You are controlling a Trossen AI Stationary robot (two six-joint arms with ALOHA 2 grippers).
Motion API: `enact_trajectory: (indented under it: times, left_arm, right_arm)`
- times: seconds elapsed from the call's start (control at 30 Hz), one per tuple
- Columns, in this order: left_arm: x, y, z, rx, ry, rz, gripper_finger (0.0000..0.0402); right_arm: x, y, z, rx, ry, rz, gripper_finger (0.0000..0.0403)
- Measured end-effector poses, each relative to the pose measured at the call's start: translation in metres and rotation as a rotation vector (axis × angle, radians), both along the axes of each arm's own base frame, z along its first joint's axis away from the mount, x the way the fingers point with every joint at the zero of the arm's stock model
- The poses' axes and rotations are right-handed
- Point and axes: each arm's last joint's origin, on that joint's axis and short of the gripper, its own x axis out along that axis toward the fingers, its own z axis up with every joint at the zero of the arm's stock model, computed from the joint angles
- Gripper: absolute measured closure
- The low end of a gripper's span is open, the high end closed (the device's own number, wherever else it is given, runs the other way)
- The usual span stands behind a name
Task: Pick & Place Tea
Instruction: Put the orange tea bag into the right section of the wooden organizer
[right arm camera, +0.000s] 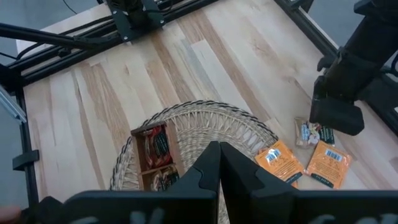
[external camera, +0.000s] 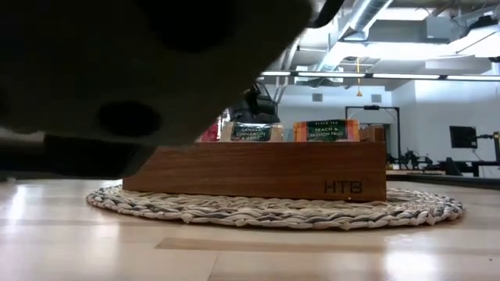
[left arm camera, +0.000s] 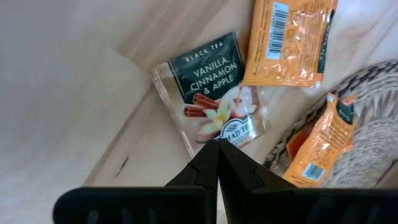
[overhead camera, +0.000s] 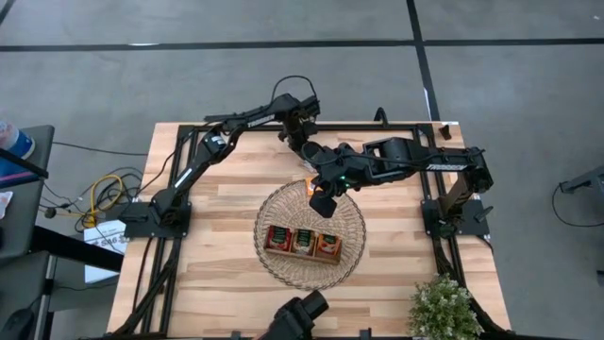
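Hovering with shut, empty fingers, the left gripper [left arm camera: 217, 155] sits over the vanilla sachet [left arm camera: 214, 93] on the tabletop just beside the wicker mat [right arm camera: 245, 127]. It likely must open before grasping. The right gripper [right arm camera: 219, 158], shut and empty, waits above the mat.

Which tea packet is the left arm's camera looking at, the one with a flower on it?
Start at the round wicker mat in the middle of the table. On or just off its edge lie three loose sachets. Yours is the pale one with a dark green label reading Vanilla, Cinnamon & Apple, just ahead of the shut left claw; the other two are orange.
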Motion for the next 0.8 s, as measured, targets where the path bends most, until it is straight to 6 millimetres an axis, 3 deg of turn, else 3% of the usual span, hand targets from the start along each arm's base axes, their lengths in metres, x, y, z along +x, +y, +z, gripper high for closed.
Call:
enact_trajectory:
  times: [0.4, 0.6, 0.7, 0.8]
  left_arm:
    - [-0.012, 0.013, -0.010, -0.035, 0.041, 0.029, 0.0401]
    - [-0.024, 0.020, -0.014, 0.039, 0.179, 0.053, 0.0402]
    - [-0.029, 0.020, -0.004, 0.058, 0.202, 0.060, 0.0401]
    - [-0.034, 0.019, 0.030, 0.110, 0.146, 0.063, 0.0402]
  right_arm:
    - [0.000, 0.000, 0.000, 0.005, 0.000, -0.007, 0.0403]
    - [0.000, -0.001, 0.000, 0.009, -0.004, -0.026, 0.0403]
    - [0.000, -0.002, 0.000, -0.011, -0.008, -0.048, 0.0403]
    - [0.000, -0.005, 0.000, -0.022, -0.010, -0.067, 0.0403]
